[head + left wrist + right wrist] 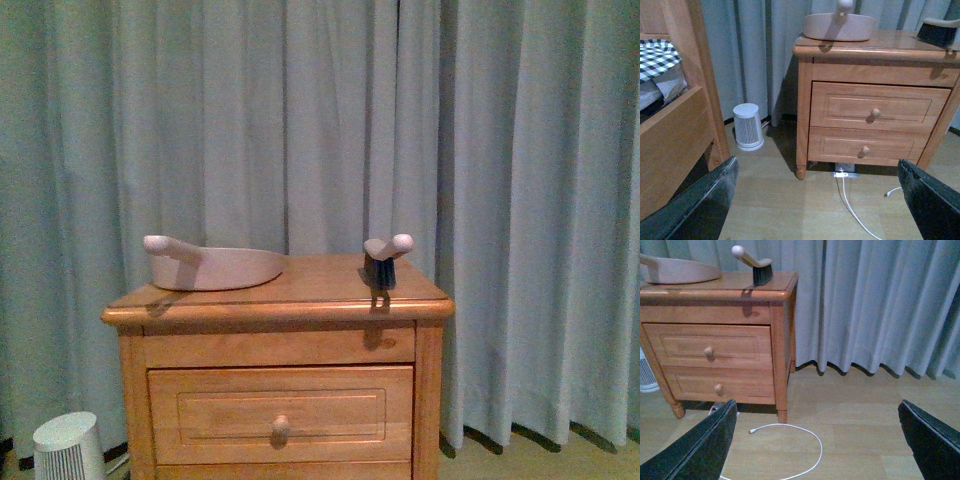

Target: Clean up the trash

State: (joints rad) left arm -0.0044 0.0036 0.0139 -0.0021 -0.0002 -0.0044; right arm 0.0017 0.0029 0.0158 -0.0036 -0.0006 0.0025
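The left pincer [816,164] is standing wide: its two dark fingers [697,210] are showing far apart from each other, and nothing is lying between them. The right pincer [816,404] is also gaping wide, with its own fingers well apart and holding nothing. Both pincers are hanging well above the wooden floor [865,440].

Ahead of both pincers, and well apart from them, a wooden desk [310,290] with two drawers is standing before a grey-blue curtain [500,150]. On its top a beige-pink dustpan [215,267] is resting toward the side of the left pincer. A brush [383,262] with dark bristles and a pale handle is standing toward the side of the right pincer, near the front edge. The dustpan and the brush are sitting apart, with bare wood showing between them.

Between the left pincer and the desk a white cable [846,196] is running over the floor. Ahead of the right pincer a cable loop [753,430] is curling on the floor, just beside the foot of the desk. A small white ribbed appliance [748,126] is standing on the floor beside the desk, on the left pincer's side. A wooden bed frame [675,125] carrying a checked cloth [655,55] is rising near the left pincer.

The trash is not showing in any of the three views, so its place cannot be told; the wall of the dustpan is hiding what is lying inside it.
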